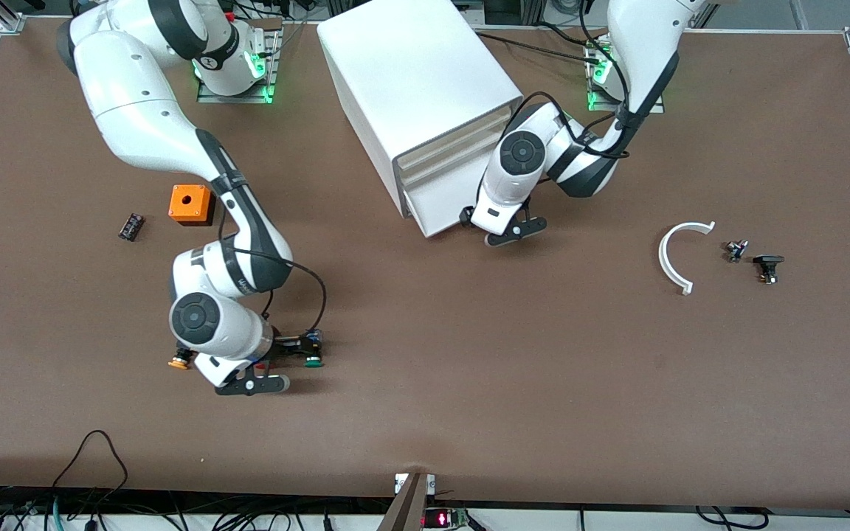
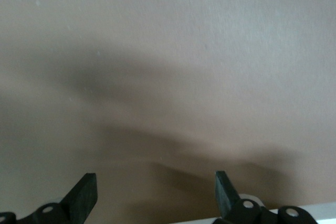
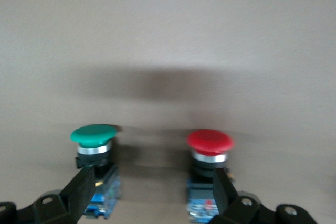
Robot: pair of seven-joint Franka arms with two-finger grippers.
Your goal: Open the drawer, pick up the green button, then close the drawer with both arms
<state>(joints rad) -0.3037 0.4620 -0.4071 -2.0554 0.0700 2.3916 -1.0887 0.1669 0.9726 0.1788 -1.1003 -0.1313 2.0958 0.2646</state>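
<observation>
Front view: right gripper point(image 1: 288, 361) low over the table near the camera edge, green button point(image 1: 313, 361) lying just beside it; orange-capped button point(image 1: 178, 362) nearby. Left gripper point(image 1: 502, 221) sits at the cabinet point(image 1: 425, 96) front, by the lowest drawer point(image 1: 443, 199).

Left wrist view: jaws wide, empty, bare table point(image 2: 168, 51) ahead.

Right wrist view: jaws wide, holding nothing; green button and red-capped button point(image 3: 210, 148) stand apart on the table.

Judgement: button delivered; drawer closing next, open room all around.
</observation>
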